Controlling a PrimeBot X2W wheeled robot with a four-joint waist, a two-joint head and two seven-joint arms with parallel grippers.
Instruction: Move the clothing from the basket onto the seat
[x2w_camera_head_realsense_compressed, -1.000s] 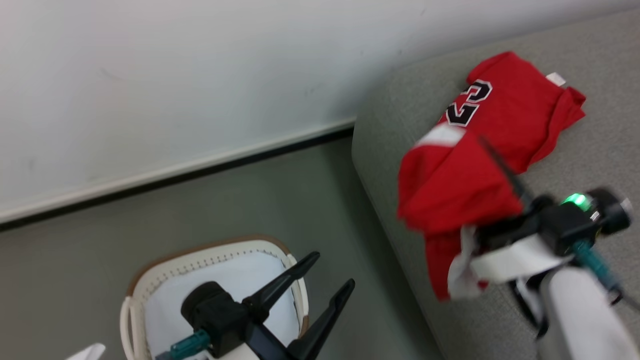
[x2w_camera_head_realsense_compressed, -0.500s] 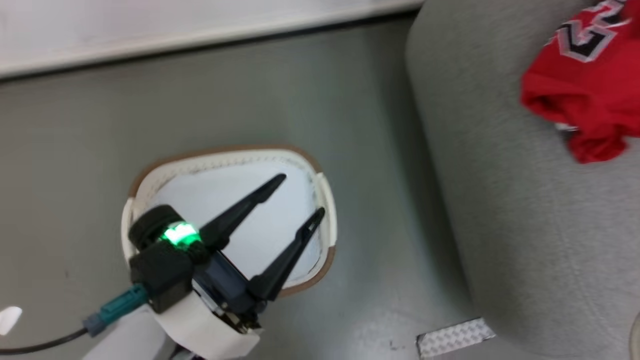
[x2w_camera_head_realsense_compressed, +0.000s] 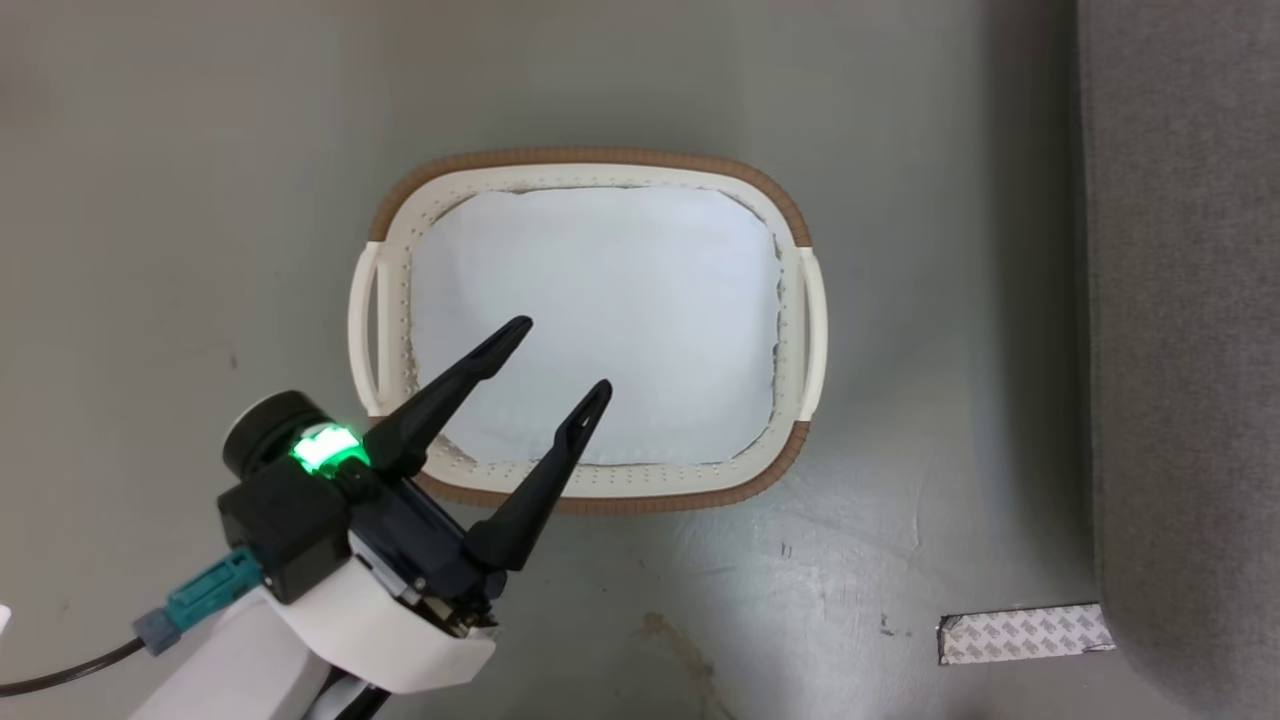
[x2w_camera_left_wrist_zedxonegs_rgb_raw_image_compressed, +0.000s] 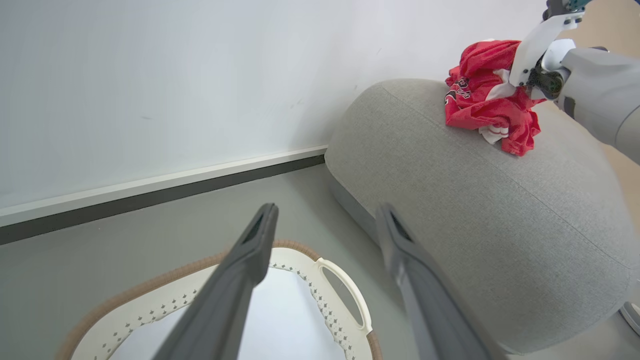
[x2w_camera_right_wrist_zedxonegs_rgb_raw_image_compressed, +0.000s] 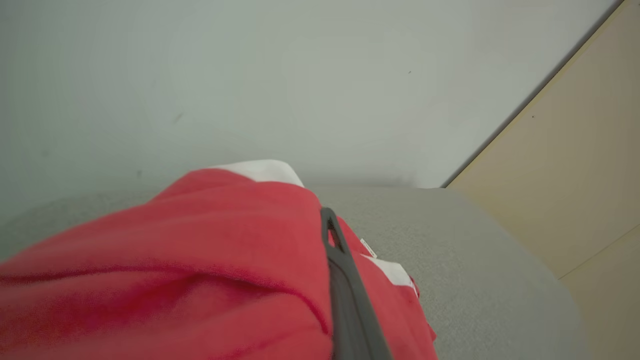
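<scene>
We see the red, white-panelled jersey clothing (x2w_camera_left_wrist_zedxonegs_rgb_raw_image_compressed: 487, 95) bunched on top of the large light grey fabric seat (x2w_camera_left_wrist_zedxonegs_rgb_raw_image_compressed: 475, 190). The right gripper (x2w_camera_right_wrist_zedxonegs_rgb_raw_image_compressed: 327, 222) lies against it, with one dark finger showing beside the cloth, and we cannot tell its grip. Our left gripper (x2w_camera_head_realsense_compressed: 562, 355) hangs spread wide above the oval cream-white plastic basket (x2w_camera_head_realsense_compressed: 590, 160), which stands on the grey floor (x2w_camera_head_realsense_compressed: 200, 150) near the seat.
</scene>
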